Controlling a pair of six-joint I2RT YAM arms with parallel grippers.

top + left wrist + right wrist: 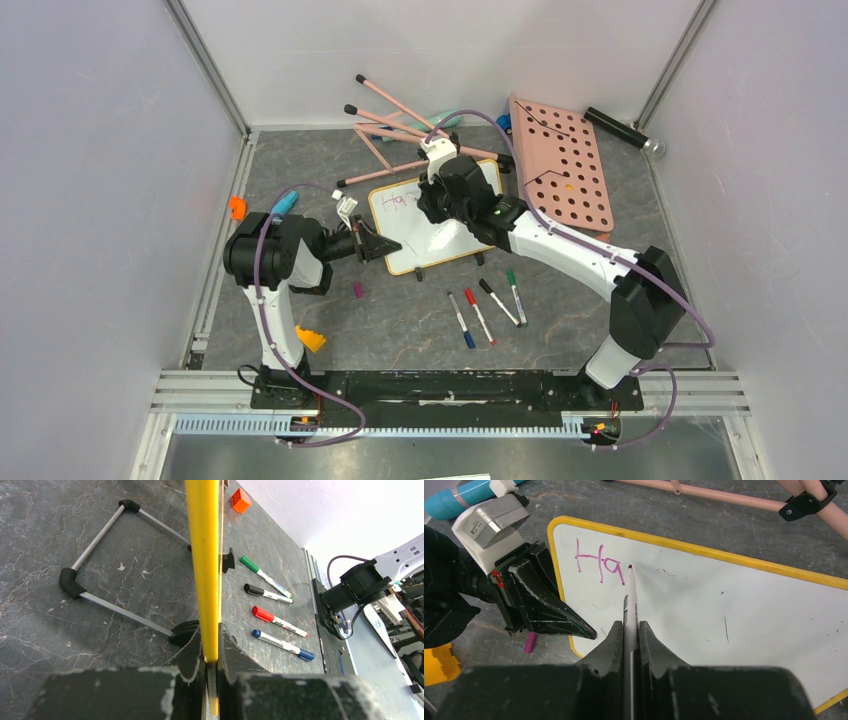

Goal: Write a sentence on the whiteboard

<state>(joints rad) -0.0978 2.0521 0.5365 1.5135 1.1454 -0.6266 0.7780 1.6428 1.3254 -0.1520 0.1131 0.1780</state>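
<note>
The whiteboard (405, 240) lies mid-table, white with a yellow rim; it also shows in the right wrist view (744, 615). My left gripper (375, 247) is shut on its left edge, seen edge-on as a yellow strip (202, 570) between the jaws. My right gripper (432, 205) is shut on a pink marker (630, 605), whose tip touches the board just right of the pink letters "Ha" (600, 566). The rest of the sentence is not on the board.
Blue (461, 320), red (479, 316), black (498, 301) and green (515, 296) markers lie in front of the board. A pink cap (358, 290) lies near the left arm. A pink pegboard (563, 165) and pink rods (400, 125) lie behind.
</note>
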